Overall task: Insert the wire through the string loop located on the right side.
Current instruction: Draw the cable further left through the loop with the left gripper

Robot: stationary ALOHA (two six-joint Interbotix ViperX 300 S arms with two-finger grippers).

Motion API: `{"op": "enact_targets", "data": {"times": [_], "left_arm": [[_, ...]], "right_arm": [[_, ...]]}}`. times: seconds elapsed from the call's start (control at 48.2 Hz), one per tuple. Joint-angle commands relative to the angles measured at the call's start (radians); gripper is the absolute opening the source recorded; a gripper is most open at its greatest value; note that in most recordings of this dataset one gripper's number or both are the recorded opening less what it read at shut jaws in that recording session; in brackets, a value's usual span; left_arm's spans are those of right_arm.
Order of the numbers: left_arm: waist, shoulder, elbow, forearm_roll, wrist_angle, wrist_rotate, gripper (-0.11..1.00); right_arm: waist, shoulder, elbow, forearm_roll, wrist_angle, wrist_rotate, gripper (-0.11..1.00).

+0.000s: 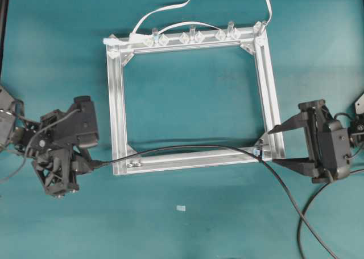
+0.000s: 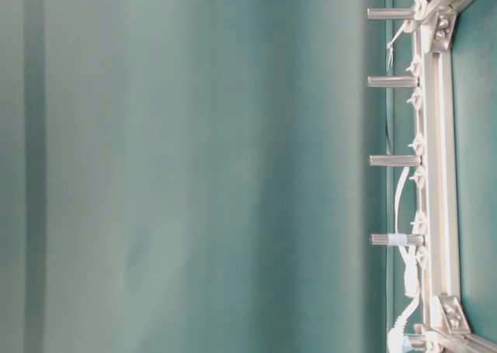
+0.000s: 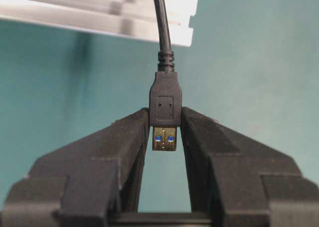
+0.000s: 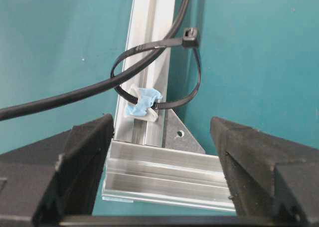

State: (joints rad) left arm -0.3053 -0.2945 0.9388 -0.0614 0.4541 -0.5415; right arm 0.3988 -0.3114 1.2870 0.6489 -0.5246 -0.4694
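Observation:
The wire is a thin black cable lying along the near rail of the aluminium frame. Its black plug has a metallic tip and is pinched between the fingers of my left gripper, just left of the frame's near-left corner. The string loop is a thin dark band on a small fitting at the frame's near-right corner. In the right wrist view the wire appears to run through the loop. My right gripper stands open just right of that corner and touches nothing.
White flat cables curve off the frame's far rail, which carries several clear clips. The wire's free length trails toward the near right. A small white scrap lies on the teal cloth. The table-level view shows only the frame.

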Motion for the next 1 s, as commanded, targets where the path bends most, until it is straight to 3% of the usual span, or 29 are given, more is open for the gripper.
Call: {"op": "enact_targets", "data": {"times": [0.0, 0.207, 0.352, 0.415, 0.539, 0.788, 0.974], "left_arm": [[-0.009, 0.026, -0.04, -0.003, 0.018, -0.003, 0.22], [-0.014, 0.084, -0.055, -0.002, 0.038, -0.003, 0.25], [-0.014, 0.091, -0.051, 0.002, 0.051, 0.0, 0.66], [-0.014, 0.087, -0.051, 0.002, 0.049, 0.0, 0.79], [-0.014, 0.084, -0.052, 0.005, 0.049, 0.003, 0.62], [-0.015, 0.08, -0.064, 0.018, 0.043, 0.037, 0.6], [-0.006, 0.043, -0.08, 0.023, 0.04, 0.133, 0.6]], "right_arm": [[-0.002, -0.009, -0.005, 0.0, -0.009, 0.003, 0.86], [-0.002, -0.009, -0.008, 0.0, -0.009, 0.003, 0.86], [-0.002, -0.009, -0.006, 0.0, -0.008, 0.003, 0.86], [-0.002, -0.009, -0.005, 0.0, -0.006, 0.003, 0.86], [-0.002, -0.009, -0.006, 0.0, -0.005, 0.003, 0.86], [-0.002, -0.012, -0.011, 0.0, -0.006, 0.003, 0.86], [-0.002, -0.08, -0.006, 0.0, -0.04, 0.0, 0.86]]}}
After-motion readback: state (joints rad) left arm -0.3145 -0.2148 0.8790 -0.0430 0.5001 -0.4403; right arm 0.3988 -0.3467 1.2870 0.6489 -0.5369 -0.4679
